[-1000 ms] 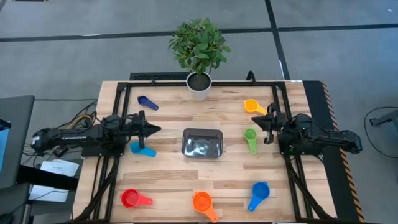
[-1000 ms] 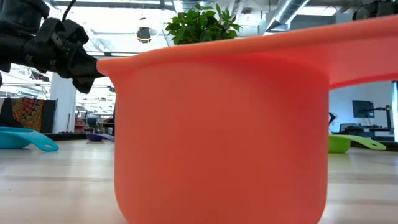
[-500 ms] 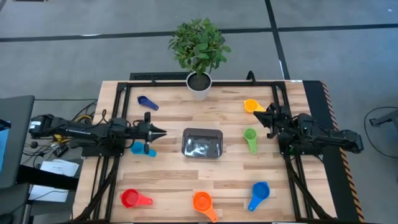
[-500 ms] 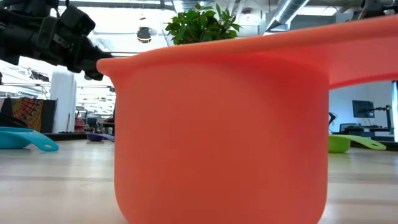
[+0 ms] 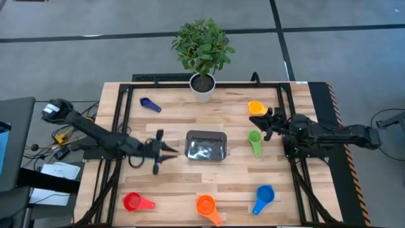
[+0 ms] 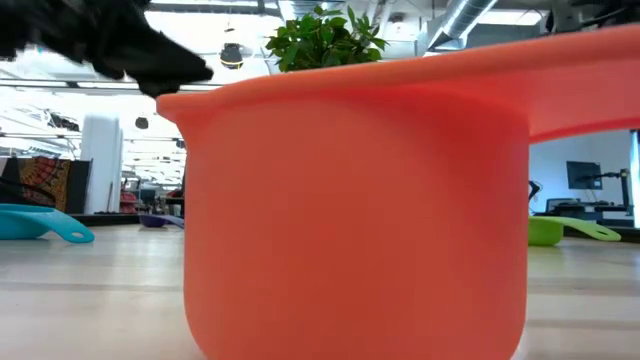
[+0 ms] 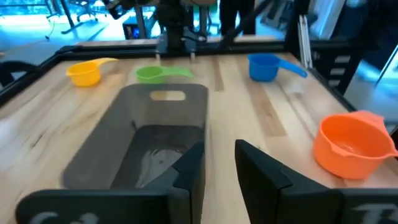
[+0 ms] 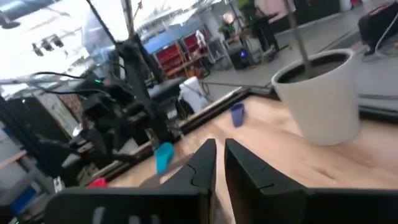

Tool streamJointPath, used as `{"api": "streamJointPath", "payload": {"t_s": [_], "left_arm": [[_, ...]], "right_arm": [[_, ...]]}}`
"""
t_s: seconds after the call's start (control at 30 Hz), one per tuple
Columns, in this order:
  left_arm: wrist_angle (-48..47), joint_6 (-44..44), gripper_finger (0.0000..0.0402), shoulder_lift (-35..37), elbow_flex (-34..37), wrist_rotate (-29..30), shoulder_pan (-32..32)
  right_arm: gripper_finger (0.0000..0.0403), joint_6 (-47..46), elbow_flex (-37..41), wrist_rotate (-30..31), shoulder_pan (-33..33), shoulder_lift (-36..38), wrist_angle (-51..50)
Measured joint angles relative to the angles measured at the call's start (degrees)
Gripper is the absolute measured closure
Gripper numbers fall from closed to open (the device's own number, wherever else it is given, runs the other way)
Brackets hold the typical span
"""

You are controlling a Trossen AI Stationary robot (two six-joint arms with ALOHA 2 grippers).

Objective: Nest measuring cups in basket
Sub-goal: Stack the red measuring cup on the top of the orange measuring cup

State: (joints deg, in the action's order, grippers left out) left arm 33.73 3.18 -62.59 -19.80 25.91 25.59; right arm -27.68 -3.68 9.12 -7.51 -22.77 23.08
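Surface: a pale wooden slat table [image 5: 171, 183] with a black frame, on a grey floor; a potted plant [image 5: 202, 54] in a white pot stands at the far edge.
Room: the low view shows an open workshop behind, mostly blocked by the orange measuring cup [image 6: 355, 215] right at the lens.
Basket: the dark grey basket [image 5: 205, 145] sits mid-table, with no cup in it.
Cups: dark blue cup [image 5: 149, 104] far left; yellow cup [image 5: 256, 107] and green cup [image 5: 255, 140] right of the basket; red cup [image 5: 136, 202] and blue cup [image 5: 263, 197] along the near edge, flanking the orange one.
Left gripper [image 5: 166, 151]: just left of the basket, fingers narrowly apart, holding nothing.
Right gripper [image 5: 267, 120]: between yellow and green cups, fingers nearly together, holding nothing.
Change: the left arm has reached farther toward the basket, now covering the light blue cup in the high view.
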Motion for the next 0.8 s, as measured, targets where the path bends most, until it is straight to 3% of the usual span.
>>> {"api": "streamJointPath", "payload": {"t_s": [0.23, 0.33, 0.47, 0.57, 0.7, 0.8], "left_arm": [[-9.7, 5.7, 0.0307, -15.5, -15.7, 14.1, 8.9], [-13.9, 10.9, 0.0291, -22.1, -21.7, 18.0, 10.3], [-30.9, 24.3, 0.0273, -27.7, -31.5, 19.3, 11.3], [-50.7, 38.0, 0.0267, -29.9, -40.7, 15.3, 12.0], [-77.7, 52.5, 0.0269, -31.8, -51.4, 0.5, 13.1], [-89.5, 57.0, 0.0275, -32.0, -55.2, -9.2, 15.4]], "right_arm": [[0.0342, 2.5, -0.5, -1.2, 5.6, -10.2, 16.5], [0.0342, 4.4, -3.5, -1.4, 8.2, -13.5, 16.3], [0.0342, 4.5, -8.4, -1.3, 11.3, -16.9, 11.9], [0.0342, 4.3, -11.5, -1.2, 13.6, -18.3, 6.4], [0.0342, 4.2, -13.1, 1.5, 16.8, -19.3, 0.5], [0.0342, 4.2, -13.2, 3.4, 19.0, -19.8, -1.8]]}}
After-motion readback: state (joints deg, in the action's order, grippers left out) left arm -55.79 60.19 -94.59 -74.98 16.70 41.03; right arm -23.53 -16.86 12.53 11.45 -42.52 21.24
